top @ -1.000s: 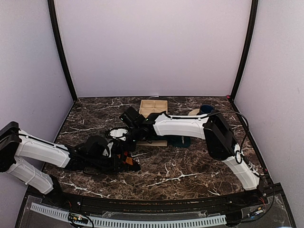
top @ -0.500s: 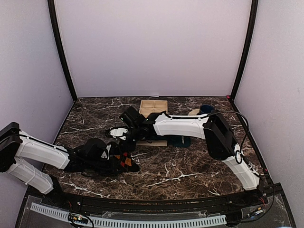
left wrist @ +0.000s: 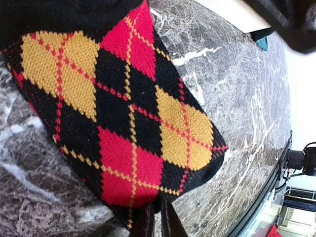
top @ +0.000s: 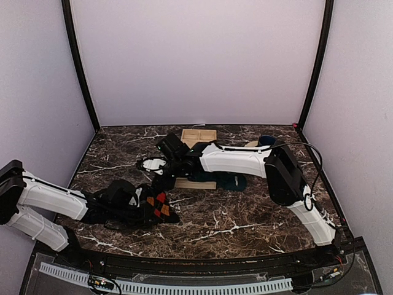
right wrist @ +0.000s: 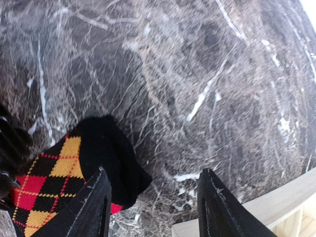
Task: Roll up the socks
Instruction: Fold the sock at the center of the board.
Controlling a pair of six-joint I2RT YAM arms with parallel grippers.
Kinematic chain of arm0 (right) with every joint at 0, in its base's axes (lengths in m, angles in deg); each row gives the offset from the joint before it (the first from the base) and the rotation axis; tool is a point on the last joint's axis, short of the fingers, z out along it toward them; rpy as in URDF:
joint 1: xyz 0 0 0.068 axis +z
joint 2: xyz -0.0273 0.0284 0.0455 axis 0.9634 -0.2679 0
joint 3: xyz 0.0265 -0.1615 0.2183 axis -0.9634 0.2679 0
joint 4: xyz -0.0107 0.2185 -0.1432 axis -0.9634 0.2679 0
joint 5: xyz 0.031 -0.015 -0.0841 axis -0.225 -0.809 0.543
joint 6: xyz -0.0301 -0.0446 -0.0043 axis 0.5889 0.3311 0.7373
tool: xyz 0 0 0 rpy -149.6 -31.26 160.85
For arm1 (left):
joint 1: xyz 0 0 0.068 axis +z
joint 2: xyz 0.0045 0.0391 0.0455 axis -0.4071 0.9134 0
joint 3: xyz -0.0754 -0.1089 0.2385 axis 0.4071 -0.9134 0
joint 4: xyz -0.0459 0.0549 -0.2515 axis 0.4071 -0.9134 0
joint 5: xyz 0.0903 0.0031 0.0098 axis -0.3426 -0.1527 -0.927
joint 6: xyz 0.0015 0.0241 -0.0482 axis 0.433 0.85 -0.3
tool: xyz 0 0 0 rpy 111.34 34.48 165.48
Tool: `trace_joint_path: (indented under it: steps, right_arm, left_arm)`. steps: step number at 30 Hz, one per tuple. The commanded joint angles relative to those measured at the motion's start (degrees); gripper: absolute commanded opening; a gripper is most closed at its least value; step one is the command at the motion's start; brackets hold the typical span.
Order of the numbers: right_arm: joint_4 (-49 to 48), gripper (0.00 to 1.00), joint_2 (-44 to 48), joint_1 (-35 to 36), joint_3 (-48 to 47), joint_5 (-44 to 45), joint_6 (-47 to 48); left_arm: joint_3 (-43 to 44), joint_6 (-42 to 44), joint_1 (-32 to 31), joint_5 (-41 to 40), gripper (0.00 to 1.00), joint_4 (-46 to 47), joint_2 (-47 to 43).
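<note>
A black sock with red and yellow argyle diamonds lies on the marble table at front left. It fills the left wrist view. My left gripper lies low beside it, and its fingers are shut on the sock's near edge. My right gripper hovers just behind the sock, open and empty. In the right wrist view its fingertips stand wide apart above the table, with the sock's black end at lower left.
A light wooden board lies under the right arm; its corner shows in the right wrist view. A wooden tray stands behind. A teal sock and a blue cup are to the right. A white-and-black piece is part of the right gripper.
The right gripper has drawn back from the sock towards the far side. The sock now shows more of its argyle pattern in front of the left gripper, which has shifted slightly left.
</note>
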Motion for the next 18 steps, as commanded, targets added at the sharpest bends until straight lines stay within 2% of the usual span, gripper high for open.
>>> trace_joint_path:
  steps: [1,9,18]
  right_arm:
    - [-2.1,0.55,-0.5,-0.5,-2.5,1.7,-0.6]
    - [-3.9,0.57,-0.5,-0.9,-2.4,4.1,-1.4]
    - [-7.7,0.52,4.5,-1.0,6.0,-1.0,-5.5]
  left_arm:
    - [-1.6,-0.4,-0.2,0.2,0.09,-0.9,-2.5]
    - [-1.2,0.1,-0.2,0.2,0.09,-3.5,-5.0]
    - [-1.2,1.3,-0.2,-0.9,0.08,-10.8,-11.7]
